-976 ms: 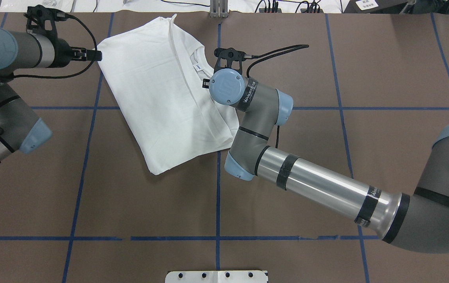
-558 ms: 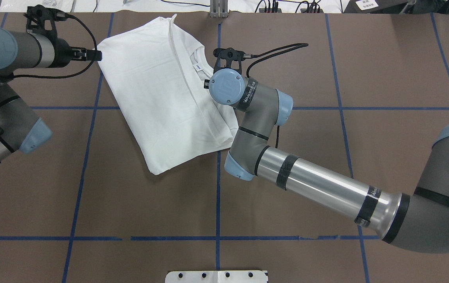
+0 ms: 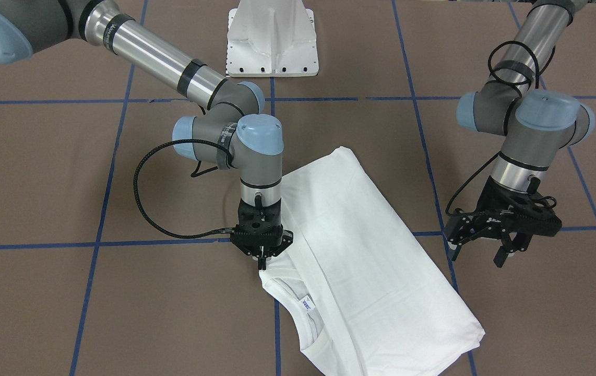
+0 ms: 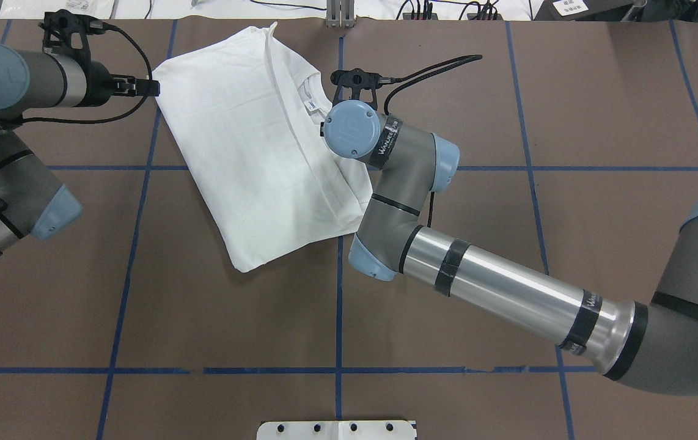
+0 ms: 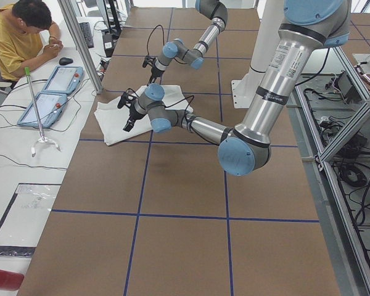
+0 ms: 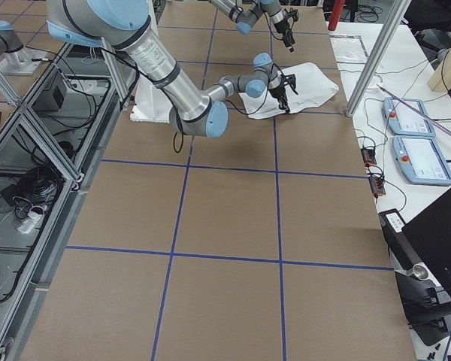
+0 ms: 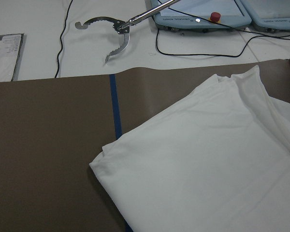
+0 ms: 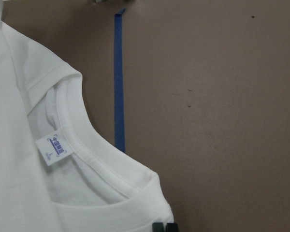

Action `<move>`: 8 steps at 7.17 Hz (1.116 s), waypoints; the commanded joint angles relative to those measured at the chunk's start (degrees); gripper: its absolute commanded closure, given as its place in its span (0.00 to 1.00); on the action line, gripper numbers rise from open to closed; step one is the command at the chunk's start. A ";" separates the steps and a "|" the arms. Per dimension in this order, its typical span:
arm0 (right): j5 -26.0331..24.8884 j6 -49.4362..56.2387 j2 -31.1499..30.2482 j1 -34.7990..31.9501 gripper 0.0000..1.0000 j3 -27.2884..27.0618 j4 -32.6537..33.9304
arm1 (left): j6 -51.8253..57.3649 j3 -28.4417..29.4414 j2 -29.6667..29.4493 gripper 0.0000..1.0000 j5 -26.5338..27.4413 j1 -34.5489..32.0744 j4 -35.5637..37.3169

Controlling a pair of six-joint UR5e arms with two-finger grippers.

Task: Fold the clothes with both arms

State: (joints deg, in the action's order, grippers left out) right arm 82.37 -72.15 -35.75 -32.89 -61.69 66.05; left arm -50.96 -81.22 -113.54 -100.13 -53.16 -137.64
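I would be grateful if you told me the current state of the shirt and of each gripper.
T-shirt: folded, lying flat on the table, collar exposed.
right gripper: shut on the T-shirt's shoulder edge beside the collar.
left gripper: open, empty, beside the T-shirt's corner.

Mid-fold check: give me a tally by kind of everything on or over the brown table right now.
white T-shirt: 1
robot arms: 2 (left arm, right arm)
white pedestal base: 1
Total: 4
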 commanded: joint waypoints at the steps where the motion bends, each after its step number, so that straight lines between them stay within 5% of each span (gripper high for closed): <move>1: -0.10 -0.18 -9.38 1.85 1.00 -14.26 4.08 | -0.01 -0.08 -0.01 0.00 -0.06 0.07 0.00; 5: -5.45 -2.55 -24.25 11.78 1.00 -39.33 14.52 | 0.08 0.01 -0.01 0.00 -0.06 0.33 0.00; 8: -6.00 -2.04 -26.90 12.42 1.00 -39.82 14.46 | -0.10 -0.25 -0.01 0.00 -0.06 0.51 0.00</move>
State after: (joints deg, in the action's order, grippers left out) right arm 76.45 -74.49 -61.10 -20.65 -100.88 80.45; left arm -51.02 -81.37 -113.55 -100.20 -52.73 -137.64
